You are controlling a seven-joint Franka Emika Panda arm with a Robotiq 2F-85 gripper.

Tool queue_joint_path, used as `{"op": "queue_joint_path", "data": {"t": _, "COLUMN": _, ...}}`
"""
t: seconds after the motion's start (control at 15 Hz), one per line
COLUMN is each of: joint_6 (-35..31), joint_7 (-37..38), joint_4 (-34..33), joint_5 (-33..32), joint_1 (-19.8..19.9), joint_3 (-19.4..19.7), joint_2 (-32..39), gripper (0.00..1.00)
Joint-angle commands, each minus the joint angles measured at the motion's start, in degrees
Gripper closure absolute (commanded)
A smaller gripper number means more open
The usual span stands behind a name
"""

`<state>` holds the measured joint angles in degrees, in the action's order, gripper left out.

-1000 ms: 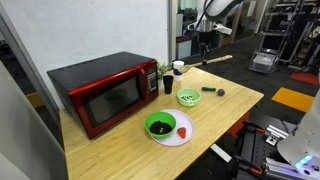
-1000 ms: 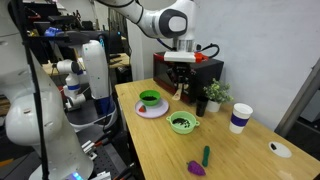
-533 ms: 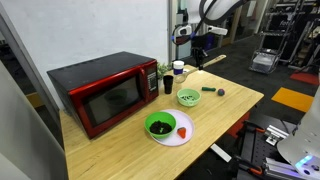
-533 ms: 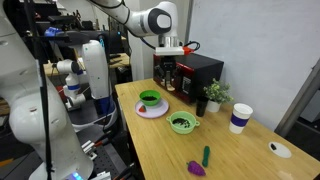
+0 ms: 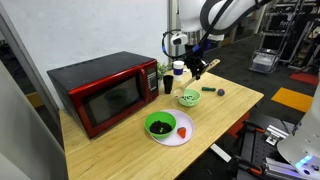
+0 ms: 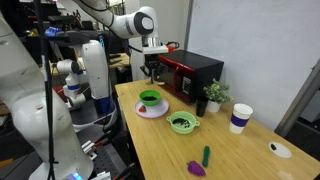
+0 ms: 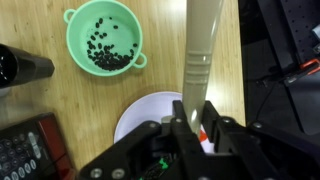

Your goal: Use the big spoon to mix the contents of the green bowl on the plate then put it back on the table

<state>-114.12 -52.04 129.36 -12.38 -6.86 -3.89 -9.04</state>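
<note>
Presently, largest first. Noted the table (image 5: 120,150), with the plate (image 5: 172,141) near its front edge and the green bowl (image 5: 160,125) seated on it. Noted the big spoon (image 5: 207,67) up in the air, well clear of the table, clamped in the gripper (image 7: 196,125) with jaws shut tight on the pale handle. Read the long axis as tilted, near level, in an exterior view, and as running straight out from the jaws in the wrist view. The lower end carries the scoop. Placed the green bowl (image 6: 150,98) almost straight under the gripper (image 6: 152,70) in an exterior view. Saw white plate rim beneath the jaws in the wrist view, with only a glimpse of green behind them. Spotted the contents (image 5: 159,127) as a dark lump inside. Judged next: lower, then tip the working end down into the bowl.
</note>
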Motion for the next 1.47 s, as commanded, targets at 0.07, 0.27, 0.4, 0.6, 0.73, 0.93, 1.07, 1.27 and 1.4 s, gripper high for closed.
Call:
{"op": "queue_joint_path", "data": {"t": 0.07, "joint_6": -2.6, "joint_7": -0.3, "joint_4": 2.8, "joint_5": -2.9, "joint_1": -2.3, "joint_3": -2.6, "joint_2": -0.5, "gripper": 0.94}}
{"op": "queue_joint_path", "data": {"t": 0.27, "joint_6": -4.5, "joint_7": 0.5, "joint_4": 3.2, "joint_5": -5.0, "joint_1": -3.7, "joint_3": -4.4, "joint_2": 0.9, "gripper": 0.94}}
{"op": "queue_joint_path", "data": {"t": 0.4, "joint_6": -5.6, "joint_7": 0.9, "joint_4": 3.0, "joint_5": -7.7, "joint_1": -4.4, "joint_3": -5.6, "joint_2": 3.1, "gripper": 0.94}}
{"op": "queue_joint_path", "data": {"t": 0.6, "joint_6": -4.4, "joint_7": 2.6, "joint_4": 1.4, "joint_5": -10.4, "joint_1": -5.9, "joint_3": -7.8, "joint_2": 5.5, "gripper": 0.94}}
{"op": "queue_joint_path", "data": {"t": 0.73, "joint_6": -4.7, "joint_7": 3.5, "joint_4": 0.6, "joint_5": -11.8, "joint_1": -6.4, "joint_3": -8.6, "joint_2": 7.4, "gripper": 0.94}}
{"op": "queue_joint_path", "data": {"t": 0.93, "joint_6": -4.9, "joint_7": 5.1, "joint_4": -0.8, "joint_5": -11.9, "joint_1": -6.5, "joint_3": -8.7, "joint_2": 9.6, "gripper": 0.94}}
{"op": "queue_joint_path", "data": {"t": 1.07, "joint_6": -4.5, "joint_7": 4.4, "joint_4": 0.7, "joint_5": -10.9, "joint_1": -6.6, "joint_3": -8.9, "joint_2": 8.1, "gripper": 0.78}}
{"op": "queue_joint_path", "data": {"t": 1.27, "joint_6": -4.5, "joint_7": 4.5, "joint_4": -0.1, "joint_5": -10.9, "joint_1": -6.6, "joint_3": -8.9, "joint_2": 8.9, "gripper": 0.78}}
{"op": "queue_joint_path", "data": {"t": 1.4, "joint_6": -4.5, "joint_7": 4.5, "joint_4": -0.2, "joint_5": -10.9, "joint_1": -6.6, "joint_3": -8.9, "joint_2": 8.9, "gripper": 0.78}}
